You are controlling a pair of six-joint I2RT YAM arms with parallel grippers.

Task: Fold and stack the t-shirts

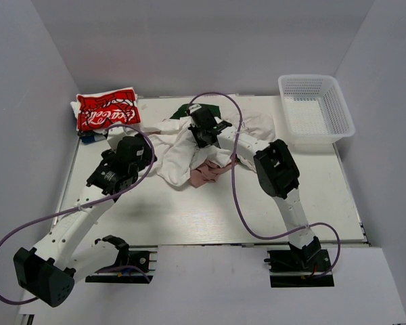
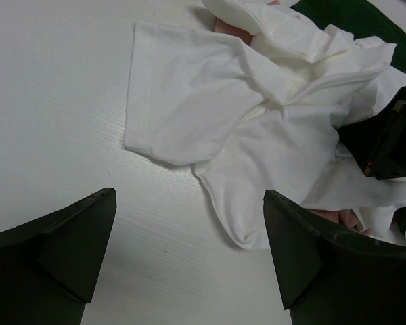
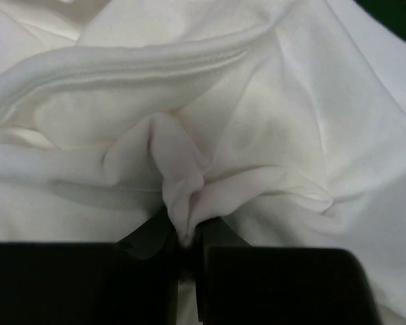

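Observation:
A heap of crumpled t-shirts lies mid-table: a white one (image 1: 172, 159) on top, a dusty-pink one (image 1: 206, 174) under its near edge, a dark green one (image 1: 183, 110) at the back. My right gripper (image 1: 201, 135) is shut on a pinched fold of the white t-shirt (image 3: 183, 196). My left gripper (image 1: 125, 162) is open and empty over bare table, just left of the heap; its wrist view shows the white shirt's sleeve (image 2: 183, 108) ahead and the green shirt (image 2: 352, 24) behind. A folded red t-shirt with white script (image 1: 108, 108) lies at the back left.
A white lattice basket (image 1: 316, 112) stands at the back right. Grey walls close in the table (image 1: 189, 217) on three sides. A purple cable (image 1: 237, 196) loops over the table by the right arm.

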